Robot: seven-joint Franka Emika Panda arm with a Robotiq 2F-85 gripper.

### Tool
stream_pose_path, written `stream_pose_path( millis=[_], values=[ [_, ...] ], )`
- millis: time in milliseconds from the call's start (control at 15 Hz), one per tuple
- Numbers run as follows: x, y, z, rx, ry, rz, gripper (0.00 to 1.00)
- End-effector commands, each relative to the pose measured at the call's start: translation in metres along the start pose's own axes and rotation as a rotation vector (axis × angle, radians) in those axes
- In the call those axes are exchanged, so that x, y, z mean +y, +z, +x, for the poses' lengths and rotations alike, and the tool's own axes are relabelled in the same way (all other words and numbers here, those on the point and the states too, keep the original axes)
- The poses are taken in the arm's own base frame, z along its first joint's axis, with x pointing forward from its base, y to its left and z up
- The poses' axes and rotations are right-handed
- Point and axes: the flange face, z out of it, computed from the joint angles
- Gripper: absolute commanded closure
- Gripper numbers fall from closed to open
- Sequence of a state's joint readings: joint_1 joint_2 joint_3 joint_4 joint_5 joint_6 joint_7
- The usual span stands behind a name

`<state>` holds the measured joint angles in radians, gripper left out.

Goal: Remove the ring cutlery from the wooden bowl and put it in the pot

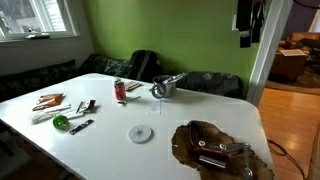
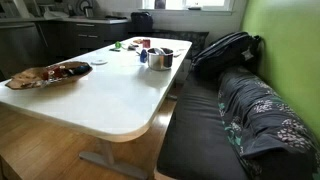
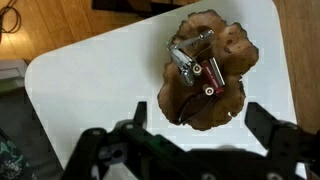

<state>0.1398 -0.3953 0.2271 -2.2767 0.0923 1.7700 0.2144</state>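
Note:
The wooden bowl (image 1: 190,140) sits near a corner of the white table; it also shows in an exterior view (image 2: 30,78) and in the wrist view (image 3: 230,55). The ring cutlery (image 3: 193,62), metal pieces with red parts, lies inside the bowl and shows in an exterior view (image 1: 220,147) too. The silver pot (image 1: 165,87) stands far across the table, with a metal utensil sticking out; it shows in both exterior views (image 2: 160,58). My gripper (image 3: 198,110) is open and empty, high above the bowl. Part of the arm hangs at the top of an exterior view (image 1: 245,22).
A red can (image 1: 120,90) stands near the pot. A round white lid (image 1: 140,133), a green item (image 1: 61,122) and loose utensils (image 1: 82,108) lie on the table (image 1: 110,140). A backpack (image 2: 225,50) rests on the dark bench (image 2: 200,130) beside the table.

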Motion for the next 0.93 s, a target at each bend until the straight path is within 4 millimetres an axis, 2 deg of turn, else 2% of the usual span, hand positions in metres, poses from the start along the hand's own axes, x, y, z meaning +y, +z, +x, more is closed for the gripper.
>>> stream_pose_path(
  millis=[0,133,400,600,733,800,867],
  values=[
    [0.000,-0.001,0.000,-0.001,0.000,0.000,0.00],
    [-0.006,0.023,0.002,-0.070,-0.134,-0.039,0.00],
    [-0.012,0.100,-0.002,-0.168,-0.330,0.007,0.00],
    [-0.008,0.160,-0.018,-0.275,-0.472,0.024,0.00],
    [-0.005,0.194,-0.031,-0.372,-0.554,0.037,0.00],
    [-0.005,0.210,-0.032,-0.436,-0.580,0.040,0.00],
    [-0.005,0.186,-0.026,-0.366,-0.523,0.017,0.00]
  ],
)
